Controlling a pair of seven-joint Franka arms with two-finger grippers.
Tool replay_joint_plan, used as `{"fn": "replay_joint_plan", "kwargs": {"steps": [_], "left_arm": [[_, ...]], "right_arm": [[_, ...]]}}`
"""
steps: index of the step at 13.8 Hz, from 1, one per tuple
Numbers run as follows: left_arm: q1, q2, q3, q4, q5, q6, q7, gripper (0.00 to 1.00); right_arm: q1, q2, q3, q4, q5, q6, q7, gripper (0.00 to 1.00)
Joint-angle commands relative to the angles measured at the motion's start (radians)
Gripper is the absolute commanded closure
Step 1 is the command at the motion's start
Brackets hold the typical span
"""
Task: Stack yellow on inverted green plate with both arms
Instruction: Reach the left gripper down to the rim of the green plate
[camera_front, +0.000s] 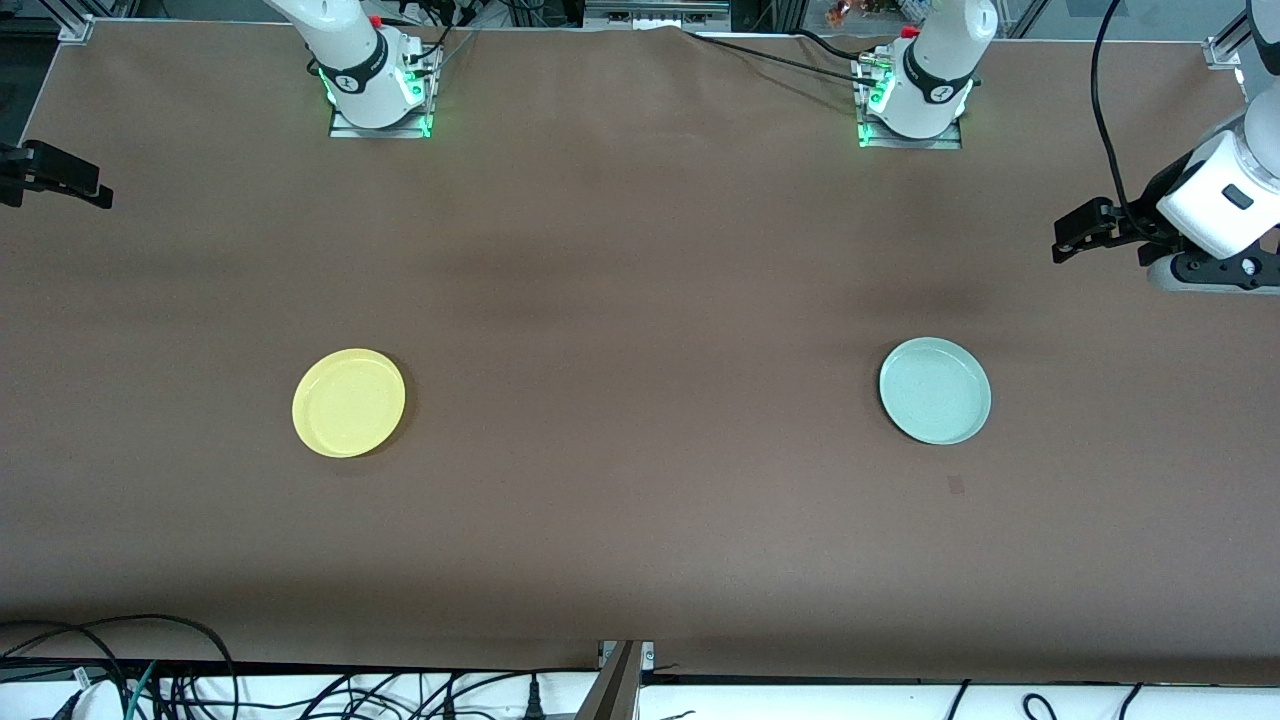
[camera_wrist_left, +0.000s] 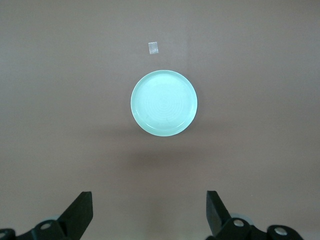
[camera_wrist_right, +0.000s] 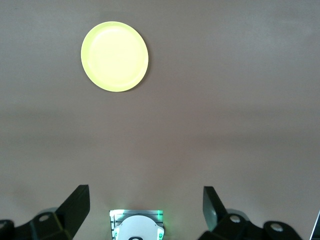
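On table: one yellow (camera_front: 348, 402); one green plate (camera_front: 935, 390) | left gripper (camera_wrist_left: 149, 214), right gripper (camera_wrist_right: 145, 210) spread, empty

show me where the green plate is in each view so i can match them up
Front view: green plate lies rim-up on the brown table, toward the left arm's end.
Left wrist view: the plate sits mid-picture, above the open left gripper.
Right wrist view: not in it.
Shared landmark: the small pale patch beside the plate.

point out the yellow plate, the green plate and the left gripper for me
yellow plate (camera_front: 349, 403), front view, middle of its dished face.
green plate (camera_front: 935, 390), front view, middle of its upturned inside.
left gripper (camera_wrist_left: 150, 212), left wrist view, midway between its open fingertips.
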Motion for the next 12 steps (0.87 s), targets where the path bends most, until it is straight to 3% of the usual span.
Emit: {"fn": "replay_joint_plan", "kwargs": {"steps": [1,12], "left_arm": [[0.011,0.023,-0.006,0.046,-0.017,-0.013,0.025,0.00],[0.049,0.088,0.000,0.052,-0.069,-0.058,0.122,0.00]], "right_arm": [[-0.007,0.013,-0.003,0.027,0.019,-0.011,-0.011,0.00],[-0.007,0.013,-0.003,0.027,0.018,-0.011,-0.011,0.00]]}}
